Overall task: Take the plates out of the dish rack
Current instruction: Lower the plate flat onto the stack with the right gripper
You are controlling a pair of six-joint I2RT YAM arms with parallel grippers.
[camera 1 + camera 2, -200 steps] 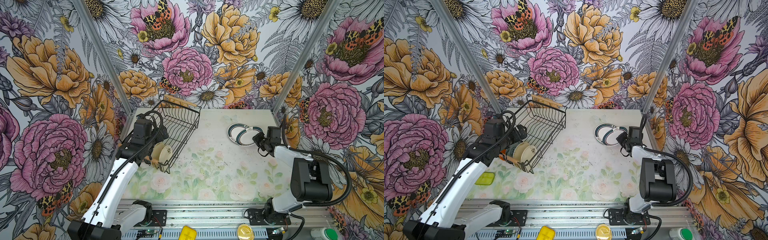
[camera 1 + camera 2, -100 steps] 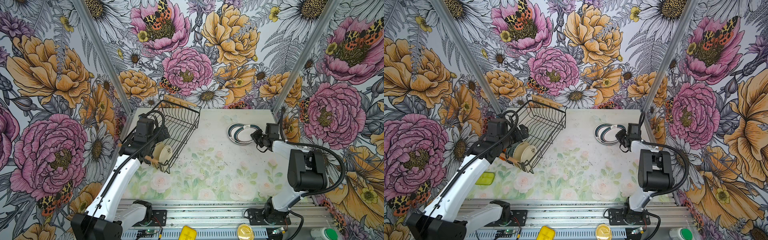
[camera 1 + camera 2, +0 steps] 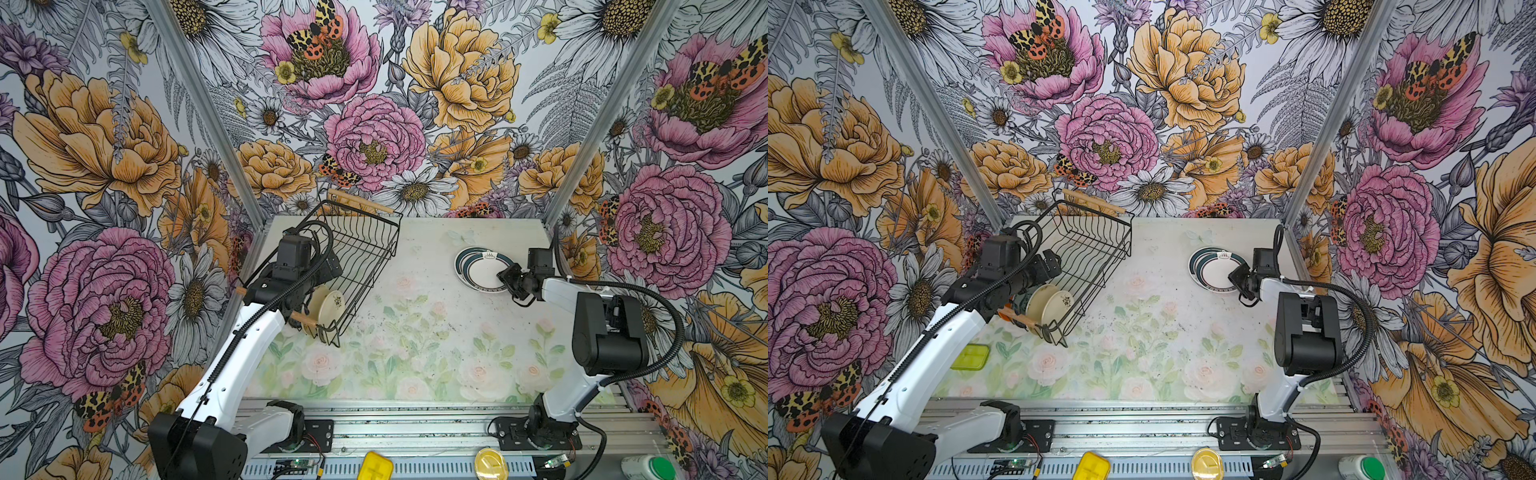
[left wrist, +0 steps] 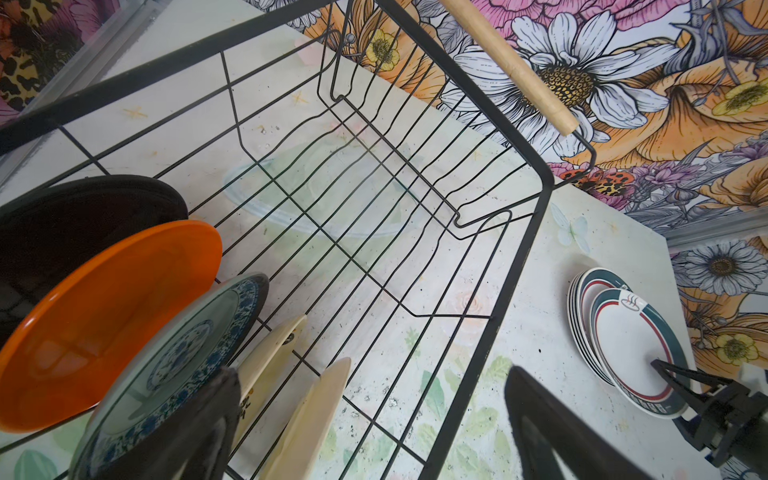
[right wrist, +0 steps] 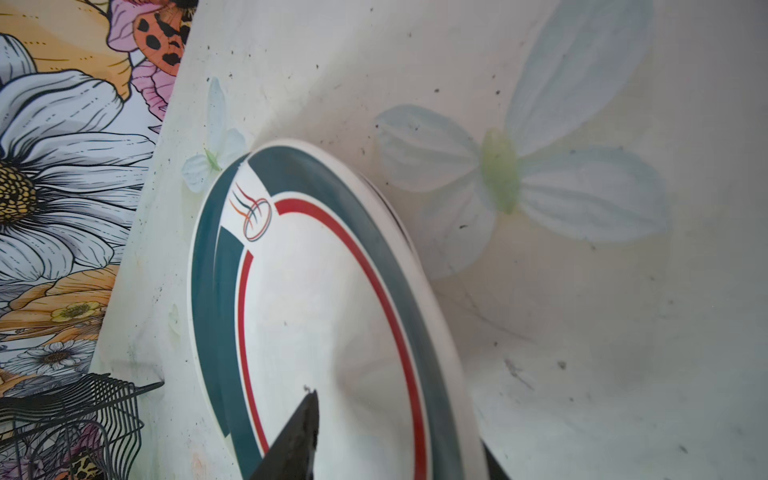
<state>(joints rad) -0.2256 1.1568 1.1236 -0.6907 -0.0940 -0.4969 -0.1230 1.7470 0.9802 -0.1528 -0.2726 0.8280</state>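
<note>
Laid the top plate (image 5: 332, 311) down over the last second, from tilted on edge to flat on the stack of teal-banded plates (image 3: 478, 266), and spread the right end effector (image 3: 503, 277) from pinched to partly parted. Straddles the plate's rim now, one finger (image 5: 297, 432) over the face, the other below the edge. Looks free of the plate, though cannot rule out a last brush of a pad. Rests a little off-centre on the stack, shifted toward that end effector.

Release step, by the look of it, and about halfway through the job: large plates out on the surface (image 3: 415, 332), five small ones left in the dish rack (image 3: 365, 245). To finish it well, open fully before moving. Then draw straight back and level, away from the stack, so as not to hook the rim and drag the plate further off. No lifting until clear of the edge.

Holds the left end effector (image 4: 372, 374) at its widest above the loaded end of the rack. Two cream plates (image 4: 320, 415) upright beneath and between its fingers, the blue-patterned plate (image 4: 178, 357) just beside one finger, then the orange plate (image 4: 108, 307) and black plate (image 4: 83, 216) beyond. Probably take the outermost cream one next: close on its rim alone and lift straight up out of the dividers.
</note>
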